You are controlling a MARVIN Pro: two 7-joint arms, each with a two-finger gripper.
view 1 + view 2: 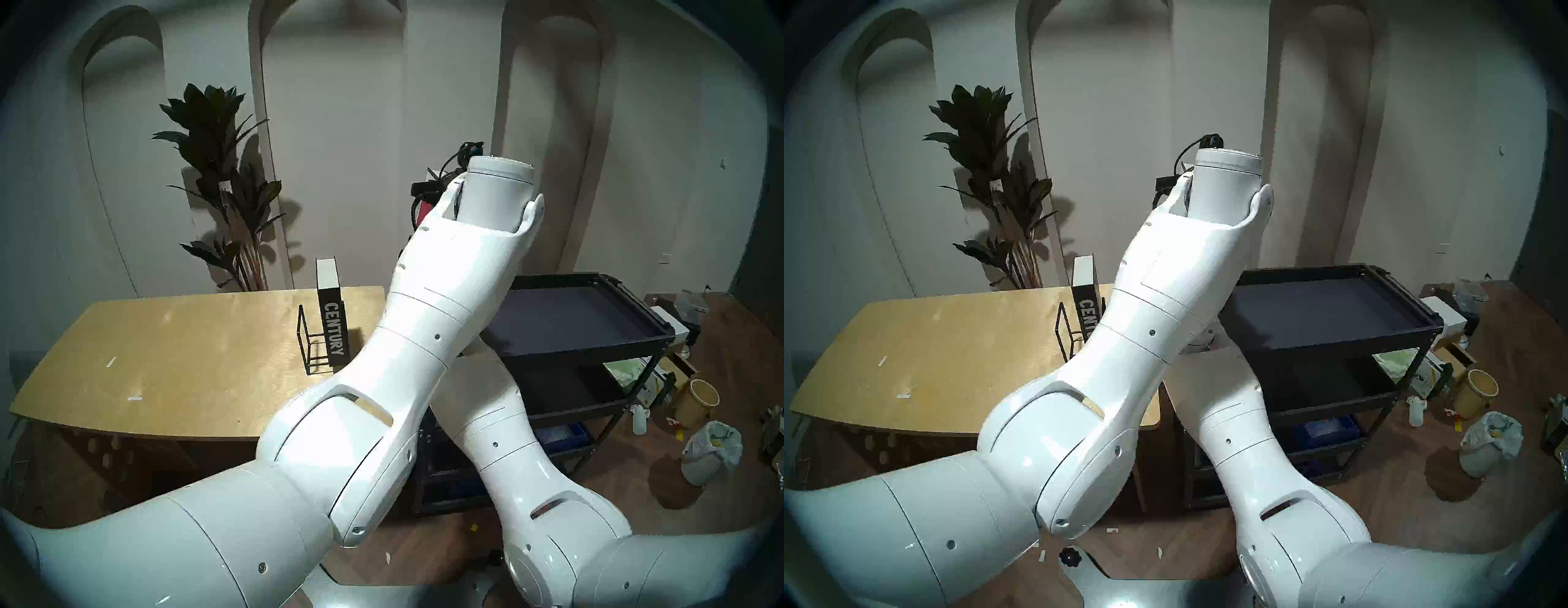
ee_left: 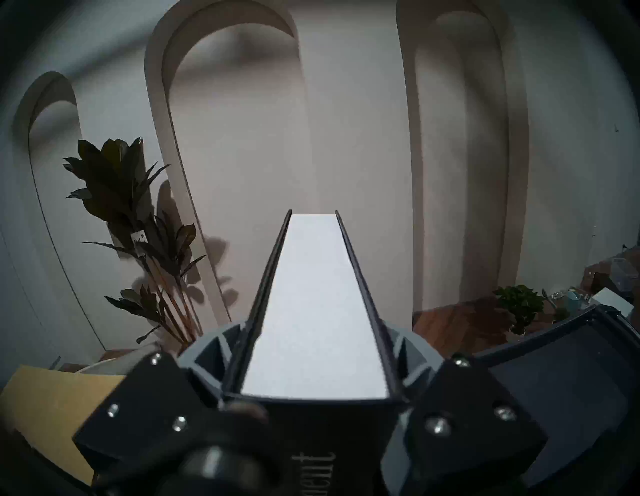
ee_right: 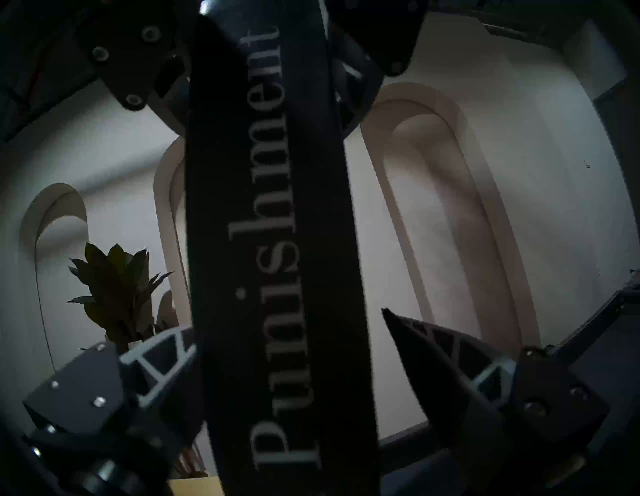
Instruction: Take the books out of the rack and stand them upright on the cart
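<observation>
Your left gripper (image 2: 313,391) is closed on the taller book (image 2: 317,304). In the left wrist view you see its smooth white page block running away from the camera, with a thin black cover board on each side, and the grey ribbed fingers (image 2: 211,350) press on both boards. The matte black spine with pale serif letters is at the bottom of that view.

In the right wrist view the same spine (image 3: 273,242) crosses the picture from top to bottom, and you can read "Punishment" on it. Your right gripper (image 3: 287,332) sits around this spine. Its left finger (image 3: 162,360), a grey lattice piece, lies against the spine edge; the right finger (image 3: 433,360), a dark pointed wedge, stands a little apart. So the jaws are partly open and you cannot say it holds the book.

The shorter book (image 1: 332,318), black with bold white "CENTURY" on the spine, stands upright in the thin black wire rack (image 1: 312,344) on the pale wooden table (image 1: 169,361). The cart (image 1: 594,322) is just beside the table, black metal with shallow rimmed trays; the visible part of its top tray is bare. The glossy white arms cross in front of it and hide both grippers in the head views.
</observation>
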